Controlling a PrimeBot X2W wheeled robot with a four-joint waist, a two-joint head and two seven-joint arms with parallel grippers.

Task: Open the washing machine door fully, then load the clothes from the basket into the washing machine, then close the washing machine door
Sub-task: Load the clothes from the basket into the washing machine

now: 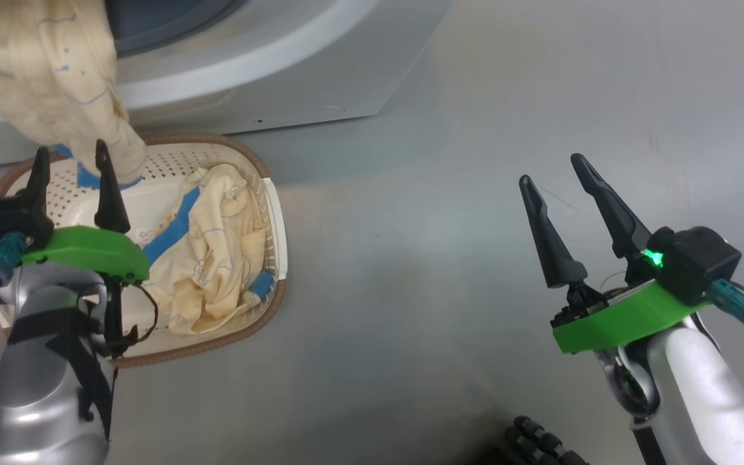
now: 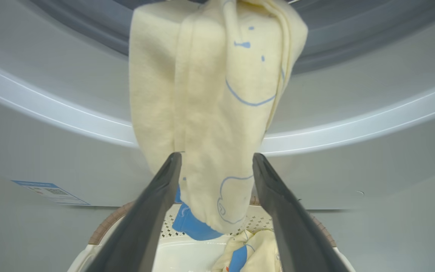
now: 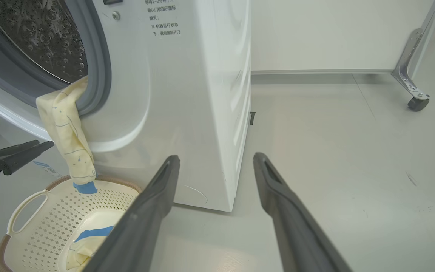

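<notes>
The washing machine [image 3: 187, 94] had a smooth, faintly glossy white casing, its drum [image 3: 40, 34] was shiny dimpled steel ringed by a matt grey rubber seal [image 3: 102, 64], the clothes [image 2: 210, 113] were soft cloth, the basket [image 1: 165, 161] perforated plastic, the fingers [image 3: 300, 226] dull dark plastic, and the floor [image 1: 475, 129] smooth with a slight sheen.

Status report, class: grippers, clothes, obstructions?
Left gripper, right gripper open, empty. Hanging garment droops from washing machine mouth over basket, would block closing. Second garment in basket.
</notes>
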